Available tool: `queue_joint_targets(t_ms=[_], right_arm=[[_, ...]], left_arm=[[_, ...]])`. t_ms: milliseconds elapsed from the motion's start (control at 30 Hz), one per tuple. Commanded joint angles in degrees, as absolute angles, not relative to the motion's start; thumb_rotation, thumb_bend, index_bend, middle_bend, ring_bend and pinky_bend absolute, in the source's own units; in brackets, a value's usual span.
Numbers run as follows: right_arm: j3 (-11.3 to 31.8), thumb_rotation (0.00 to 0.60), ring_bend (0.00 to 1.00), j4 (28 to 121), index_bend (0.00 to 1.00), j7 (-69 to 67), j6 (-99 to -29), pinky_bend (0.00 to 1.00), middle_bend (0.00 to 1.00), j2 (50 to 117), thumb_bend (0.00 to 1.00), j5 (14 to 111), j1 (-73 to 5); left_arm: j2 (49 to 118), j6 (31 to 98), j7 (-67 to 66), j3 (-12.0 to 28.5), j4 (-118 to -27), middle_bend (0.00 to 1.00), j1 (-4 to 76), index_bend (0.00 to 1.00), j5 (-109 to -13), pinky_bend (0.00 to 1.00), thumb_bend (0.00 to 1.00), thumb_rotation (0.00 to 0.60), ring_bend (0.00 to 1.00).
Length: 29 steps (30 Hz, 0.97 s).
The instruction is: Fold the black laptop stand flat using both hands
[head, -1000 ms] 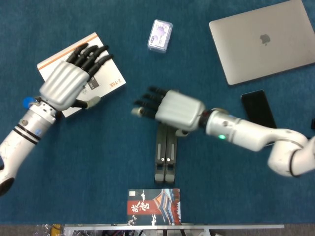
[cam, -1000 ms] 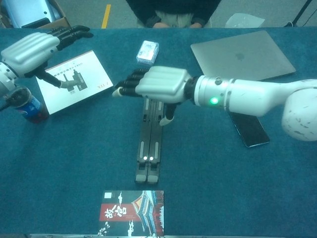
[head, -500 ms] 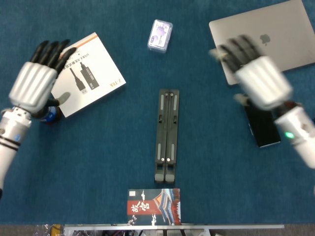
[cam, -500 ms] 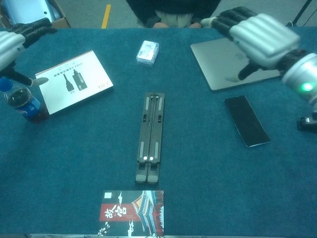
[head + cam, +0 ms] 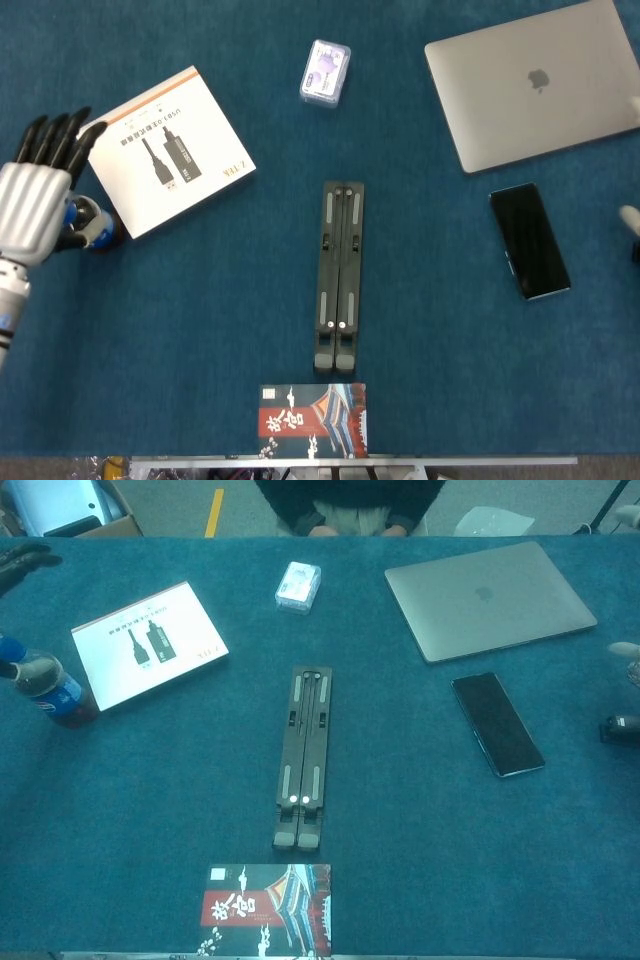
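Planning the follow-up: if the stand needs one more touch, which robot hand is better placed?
Left, marginally. The left robot hand is partly visible, open by the bottle; the right sits barely inside the edge. Both are far from the folded laptop stand.

Deep-blue cloth tabletop (image 5: pixel 200 330): matt, felt-like. Folded black laptop stand (image 5: pixel 338 276): matt metal or plastic, cannot tell. Closed silver laptop (image 5: pixel 535 82): smooth brushed metal. Black slab phone (image 5: pixel 529 241): glossy glass. White cardboard box (image 5: pixel 168 148): smooth printed paper.
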State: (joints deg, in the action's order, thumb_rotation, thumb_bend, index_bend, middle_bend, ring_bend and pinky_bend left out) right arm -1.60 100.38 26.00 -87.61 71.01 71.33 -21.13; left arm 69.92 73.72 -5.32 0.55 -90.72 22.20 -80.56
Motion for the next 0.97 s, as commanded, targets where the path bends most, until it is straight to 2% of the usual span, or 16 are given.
queue_joint_targets(t_ms=[33,267,533,967], right_arm=[[-1.87,0.600,0.00,100.01,0.00,24.29,-88.42,0.00,0.14,69.93,0.08,71.33,-19.05],[-2.25,0.600,0.00,98.93,0.00,22.17,-87.60,0.00,0.14,68.76,0.08,74.45,-16.89],[-1.04,0.600,0.00,98.92,0.00,21.40,-87.21,0.00,0.14,68.58,0.08,75.49,-15.22],[0.64,0.600,0.00,98.89,0.00,18.84,-86.62,0.00,0.14,67.22,0.08,76.74,-12.69]], left_arm=[[68.68,74.21,-5.85,-0.18,-92.44,0.00,20.92,0.00,-80.35,0.00,0.21,0.600,0.00],[67.98,77.73,-4.77,-1.22,-93.35,0.00,18.53,0.02,-84.35,0.00,0.21,0.600,0.00],[66.63,79.89,-4.90,-1.05,-95.08,0.00,16.17,0.02,-84.33,0.00,0.21,0.600,0.00],[67.20,78.66,-5.59,0.28,-95.06,0.00,15.54,0.02,-83.38,0.00,0.21,0.600,0.00]])
